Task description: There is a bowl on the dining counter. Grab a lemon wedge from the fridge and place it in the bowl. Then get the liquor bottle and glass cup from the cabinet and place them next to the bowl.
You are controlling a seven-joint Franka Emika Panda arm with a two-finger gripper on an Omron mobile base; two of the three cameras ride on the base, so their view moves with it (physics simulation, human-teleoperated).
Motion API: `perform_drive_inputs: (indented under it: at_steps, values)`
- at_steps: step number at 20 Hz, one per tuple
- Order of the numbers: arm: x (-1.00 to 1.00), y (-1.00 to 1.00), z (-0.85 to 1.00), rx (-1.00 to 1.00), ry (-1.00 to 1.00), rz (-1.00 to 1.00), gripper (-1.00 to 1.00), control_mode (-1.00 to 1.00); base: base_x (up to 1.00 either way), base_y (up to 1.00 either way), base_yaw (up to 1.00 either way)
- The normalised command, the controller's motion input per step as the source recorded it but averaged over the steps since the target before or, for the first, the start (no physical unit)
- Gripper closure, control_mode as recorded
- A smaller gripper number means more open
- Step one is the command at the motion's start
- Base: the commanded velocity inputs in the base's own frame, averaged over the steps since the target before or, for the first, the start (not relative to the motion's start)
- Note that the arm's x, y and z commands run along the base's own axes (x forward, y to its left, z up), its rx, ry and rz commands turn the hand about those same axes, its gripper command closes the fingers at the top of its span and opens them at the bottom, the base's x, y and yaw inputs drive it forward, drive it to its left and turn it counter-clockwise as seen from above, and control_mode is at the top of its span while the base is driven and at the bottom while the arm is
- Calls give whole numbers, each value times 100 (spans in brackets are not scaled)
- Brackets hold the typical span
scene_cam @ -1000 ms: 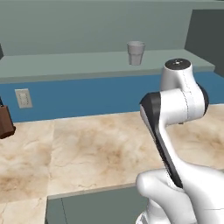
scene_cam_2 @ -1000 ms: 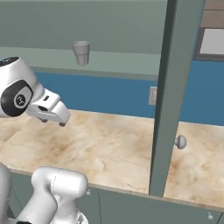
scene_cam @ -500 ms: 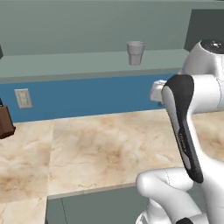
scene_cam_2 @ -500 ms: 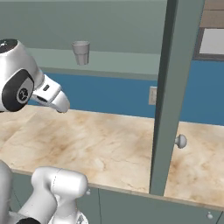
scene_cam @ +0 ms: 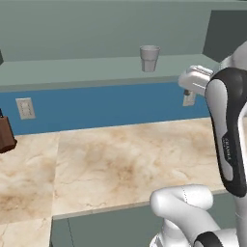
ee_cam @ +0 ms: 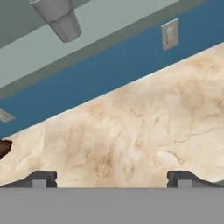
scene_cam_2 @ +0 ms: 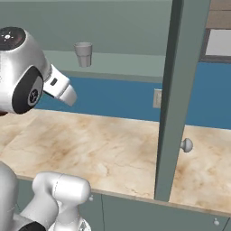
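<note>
The glass cup (scene_cam: 149, 58) stands upright on the open cabinet's shelf (scene_cam: 87, 70), above the blue backsplash (scene_cam: 106, 103). The gripper (ee_cam: 112, 178) hangs over the beige marbled desk (scene_cam: 125, 159), well apart from the cup, its jaws spread wide and holding nothing. A wall outlet (ee_cam: 169, 34) sits on the backsplash.

You will find almost nothing to read here. The arm's dark forearm cover (scene_cam: 227, 140) carries a thin vertical line of light lettering, too small to make out. The wall outlets (scene_cam: 25, 108), glass cup (scene_cam: 149, 58) and tabletop (scene_cam: 125, 164) bear no writing.
</note>
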Motion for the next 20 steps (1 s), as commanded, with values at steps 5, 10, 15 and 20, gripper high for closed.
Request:
perform_drive_inputs:
  at_steps: [5,10,15,20]
  values:
    - [2,-2,30,7,-36,0,-100,-100,0,0,0]
    - [26,-3,28,8,-19,0,-100,-100,0,0,0]
    - [53,-13,26,10,1,0,-100,-100,0,0,0]
    - [63,0,23,8,6,0,-100,-100,0,0,0]
